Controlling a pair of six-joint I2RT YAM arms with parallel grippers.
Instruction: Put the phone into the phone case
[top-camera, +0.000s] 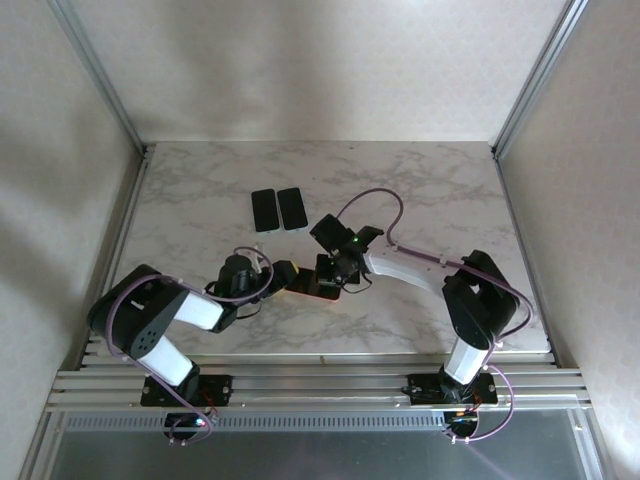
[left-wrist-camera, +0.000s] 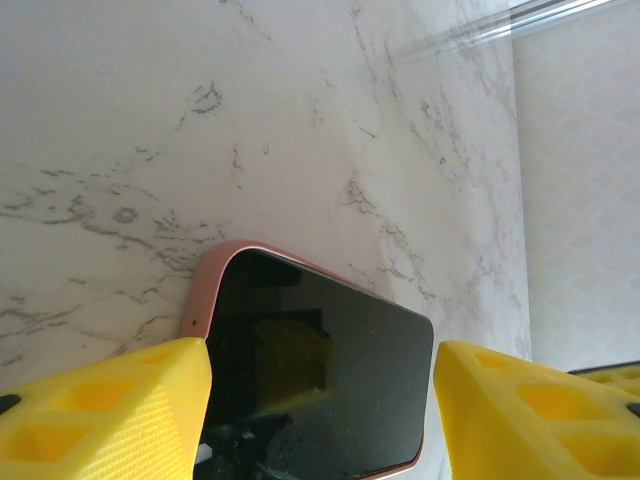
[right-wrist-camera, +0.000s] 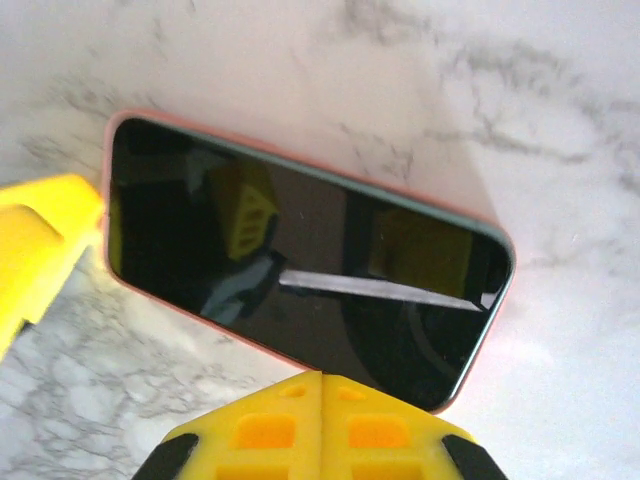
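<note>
Top view looks down from behind — both wrist views share the phone (right-wrist-camera: 300, 270) close-up.

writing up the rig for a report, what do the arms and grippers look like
Both arms have black joints and white link shells: left arm, right arm. Purple cables loop along them. A green light glows at the right wrist. Gripper fingers are yellow plastic with hexagonal recesses.

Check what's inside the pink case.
The phone, dark screen up, fills the case; the pink rim shows around it. The case's floor and the phone's back are covered, so full seating can't be confirmed.
</note>
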